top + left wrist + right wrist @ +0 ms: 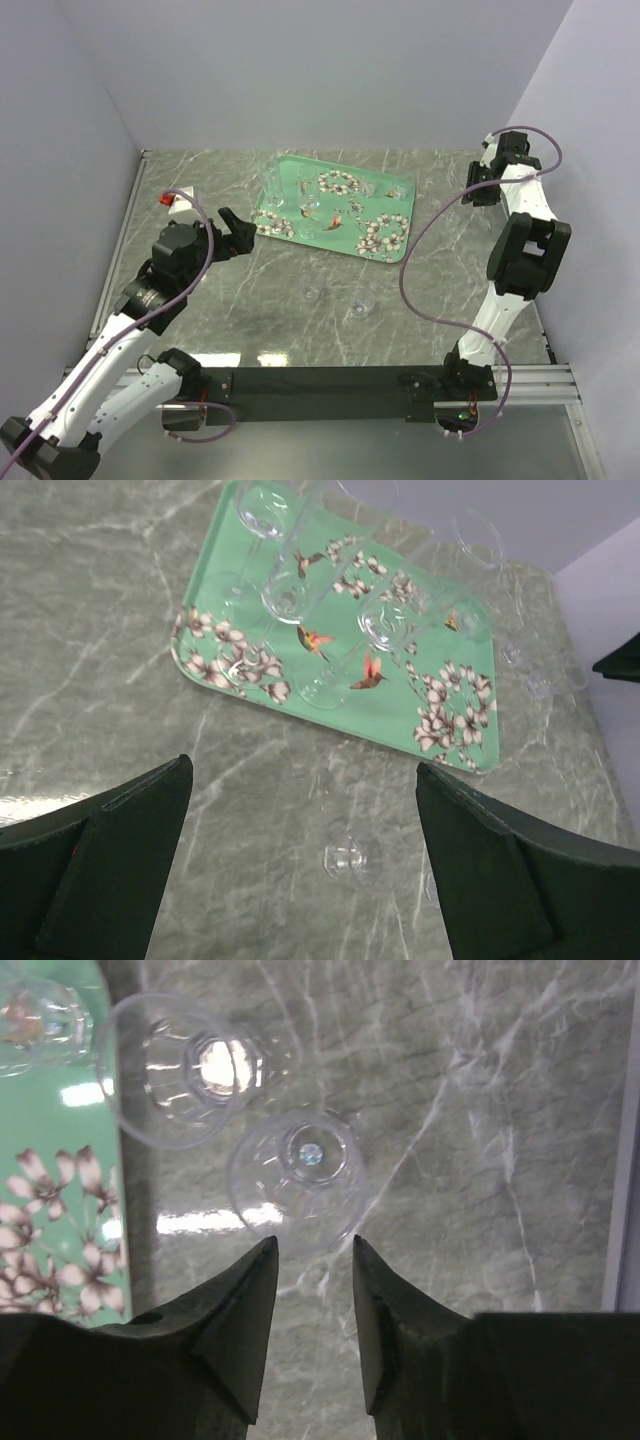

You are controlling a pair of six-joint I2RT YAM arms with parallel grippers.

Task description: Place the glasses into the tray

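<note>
1 tray point(298, 172). Glasses point(313, 295): 2 on table point(450, 290) in front of tray, 2 at its right edge, at least 4 inside; exact total unclear. 2 arms point(520, 250), 2 grippers point(302, 770).

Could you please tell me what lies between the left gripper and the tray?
A clear glass: the left wrist view shows it on the marble between the left gripper and the tray.

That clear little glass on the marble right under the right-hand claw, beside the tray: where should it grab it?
Probably from straight above, pinching the rim wall. The glass stands upright, its open mouth facing the right gripper. Take the side nearest the fingers, since a second glass crowds its other side, toward the tray.
</note>
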